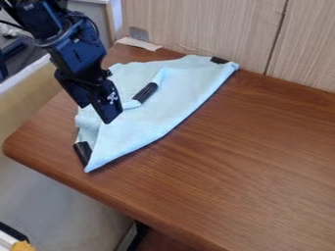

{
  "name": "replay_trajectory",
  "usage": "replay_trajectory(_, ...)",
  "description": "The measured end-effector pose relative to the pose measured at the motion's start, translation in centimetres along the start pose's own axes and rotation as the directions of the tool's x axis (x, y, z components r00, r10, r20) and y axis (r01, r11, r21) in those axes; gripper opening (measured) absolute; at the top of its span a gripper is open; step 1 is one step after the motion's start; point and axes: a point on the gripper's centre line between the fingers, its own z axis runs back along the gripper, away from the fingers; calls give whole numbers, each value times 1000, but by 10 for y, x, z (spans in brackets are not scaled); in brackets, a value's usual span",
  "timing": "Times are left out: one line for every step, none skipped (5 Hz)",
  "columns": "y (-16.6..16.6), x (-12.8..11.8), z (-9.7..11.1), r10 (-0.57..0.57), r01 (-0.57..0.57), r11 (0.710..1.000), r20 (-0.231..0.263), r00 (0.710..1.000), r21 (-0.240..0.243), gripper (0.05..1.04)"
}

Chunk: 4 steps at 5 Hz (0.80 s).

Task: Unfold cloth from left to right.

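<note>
Brown wooden table (242, 162), one rounded corner at left. Pale-blue cloth (154, 120), one, folded and creased on the table's far left portion (three black patches (145, 92) showing, for the record). Black gripper (98, 109), one, angled down over the cloth's left part; clenched or released, cannot tell. Wood-grain panel (196, 27), behind.

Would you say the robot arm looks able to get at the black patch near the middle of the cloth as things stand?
Probably yes: the gripper hangs close beside the black patch, which lies uncovered on the light blue cloth, and nothing visible stands between them.
</note>
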Motion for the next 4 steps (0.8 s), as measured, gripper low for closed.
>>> replay_trajectory(-1, -3, -6, 15, -15, 1000, -19, 1000, -20, 1000)
replay_trajectory(21, 13, -11, 73, -73, 997, -11, 997, -18, 1000)
replay_trajectory(42, 30, -14, 123, -123, 992, 4, 992, -7, 1000)
replay_trajectory(63, 42, -29, 174, -174, 983, 10, 985, 55, 1000)
